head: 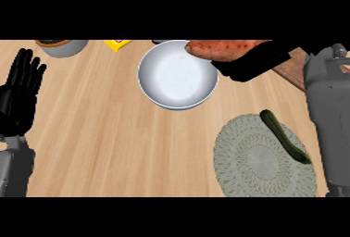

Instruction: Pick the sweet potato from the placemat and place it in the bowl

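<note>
Wood counter [103,139] seen from above. R hand [253,62], fingers curled round an orange sweet potato [222,49], holds it at the far-right rim of a white bowl [171,78] near the counter's far edge. L hand [17,92] rests open, fingers up, at the left edge. Round grey placemat [253,162], w/ a green zucchini [284,136] on its right side, lies by the near-right corner.

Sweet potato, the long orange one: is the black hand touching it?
Touching. The head view shows the robot's black right hand curled round the long orange sweet potato, no gap between them, over the round white bowl's far rim.
</note>
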`<state>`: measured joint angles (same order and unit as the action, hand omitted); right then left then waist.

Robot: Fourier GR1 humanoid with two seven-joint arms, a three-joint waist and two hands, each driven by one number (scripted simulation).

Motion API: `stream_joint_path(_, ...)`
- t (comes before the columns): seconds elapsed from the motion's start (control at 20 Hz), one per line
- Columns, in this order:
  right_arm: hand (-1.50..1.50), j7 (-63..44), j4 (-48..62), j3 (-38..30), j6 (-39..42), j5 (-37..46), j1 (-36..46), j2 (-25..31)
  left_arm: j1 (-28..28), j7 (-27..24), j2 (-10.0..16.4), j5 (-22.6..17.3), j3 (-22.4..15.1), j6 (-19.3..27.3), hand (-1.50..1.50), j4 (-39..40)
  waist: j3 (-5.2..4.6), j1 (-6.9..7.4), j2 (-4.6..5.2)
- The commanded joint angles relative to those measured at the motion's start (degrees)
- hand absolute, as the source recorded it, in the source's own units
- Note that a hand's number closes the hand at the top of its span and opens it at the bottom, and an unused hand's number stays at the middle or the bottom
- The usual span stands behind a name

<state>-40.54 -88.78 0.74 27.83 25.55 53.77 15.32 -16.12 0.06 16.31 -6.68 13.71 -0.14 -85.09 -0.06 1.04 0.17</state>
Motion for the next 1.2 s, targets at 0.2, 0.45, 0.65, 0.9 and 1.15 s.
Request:
stream_joint_path(0.2,1.50,3.88,14.00,6.72,-9.48,8.15,2.10,-9.51,1.84,-2.88,0.78,-1.08,1.30,-2.31,0.00,1.16,0.03,-0.27,-0.01)
stream_joint_path(0.45,1.50,8.28,28.97,9.64,-18.84,17.17,4.65,-11.73,1.82,0.59,0.10,-0.44,0.03,-0.84,0.00,-2.32,0.04,0.78,0.21)
stream_joint_path(0.65,1.50,8.07,36.60,6.61,-22.43,17.35,3.08,-12.68,-0.96,0.71,0.17,0.33,-0.02,0.07,0.00,0.13,0.05,0.13,0.26)
stream_joint_path(0.9,-1.50,9.43,43.87,6.22,-33.09,9.59,3.93,-15.24,-2.34,-0.75,1.00,-0.18,0.72,-1.11,0.00,2.42,0.05,0.90,0.49)
stream_joint_path(1.15,-1.50,21.58,47.11,1.26,-39.58,2.02,4.42,-15.29,-2.33,0.41,-1.55,2.01,-2.12,1.26,0.00,0.09,0.11,1.33,0.59)
